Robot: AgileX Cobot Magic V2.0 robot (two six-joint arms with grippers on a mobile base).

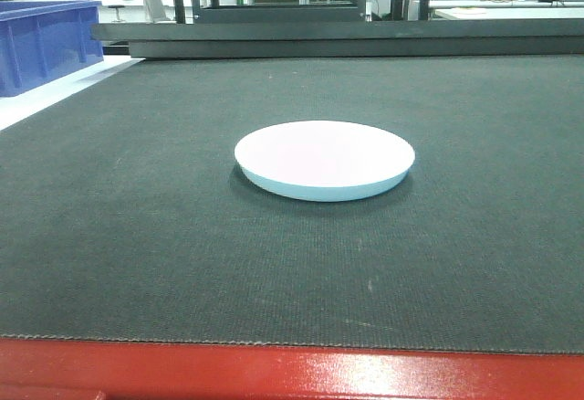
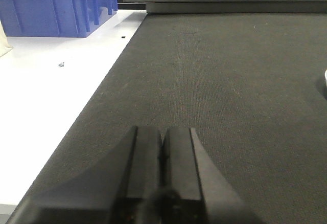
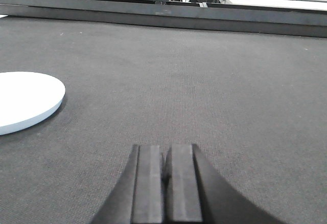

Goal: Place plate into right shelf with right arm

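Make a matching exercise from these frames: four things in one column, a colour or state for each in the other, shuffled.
Things:
1. plate
2. plastic bin
3. table edge
4. right gripper

Colour or state:
A. red
B. shut, holding nothing
C. white, lying flat
D. blue

Pairs: 1-C, 2-D, 3-A, 4-B
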